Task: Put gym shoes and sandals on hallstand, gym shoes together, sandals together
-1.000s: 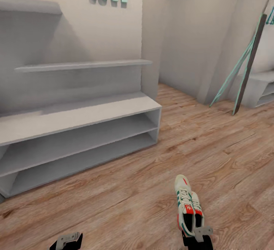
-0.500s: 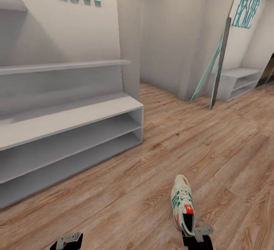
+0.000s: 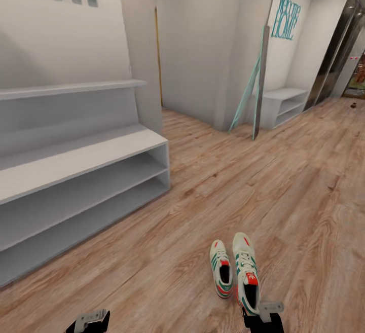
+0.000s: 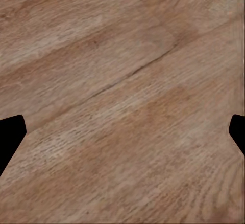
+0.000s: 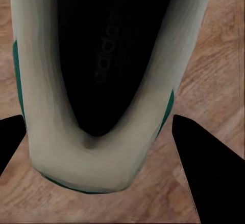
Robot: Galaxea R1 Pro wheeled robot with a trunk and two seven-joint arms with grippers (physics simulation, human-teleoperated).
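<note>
Left gripper (image 3: 88, 321): low at my left, over bare corridor floor (image 3: 284, 181). In its wrist view the two dark finger tips sit far apart at the edges with only planks between them, so I read the jaws as spread and holding nothing.

Hallstand (image 3: 76, 158): off to my left, long low bench with two open tiers and a wall shelf above. Every level I can see is bare. The floor between it and the shoes looks clear, with nothing in the way.

Floor gym shoe (image 3: 221, 268): lies on the planks just left of the other sneaker, almost touching it, toe pointing away from me, long axis running near to far.

Held gym shoe (image 3: 246, 271): directly in front of my right gripper (image 3: 262, 313), heel end toward the wrist, toe pointing away, parallel to its mate.

Right gripper state: in the wrist view the fingers (image 5: 204, 168) flank the heel collar. I judge them clamped on it, though the contact itself is hard to make out.

Nearer arm: the right, by far. The left is well apart from both sneakers.

Coming move, my judgement: carry the held shoe leftward to the rack, keeping its long axis across the bench.

Far right: a second white bench (image 3: 286, 105) and leaning boards (image 3: 258, 84), well off the path. Sandals: I can't pick them out with any certainty.
</note>
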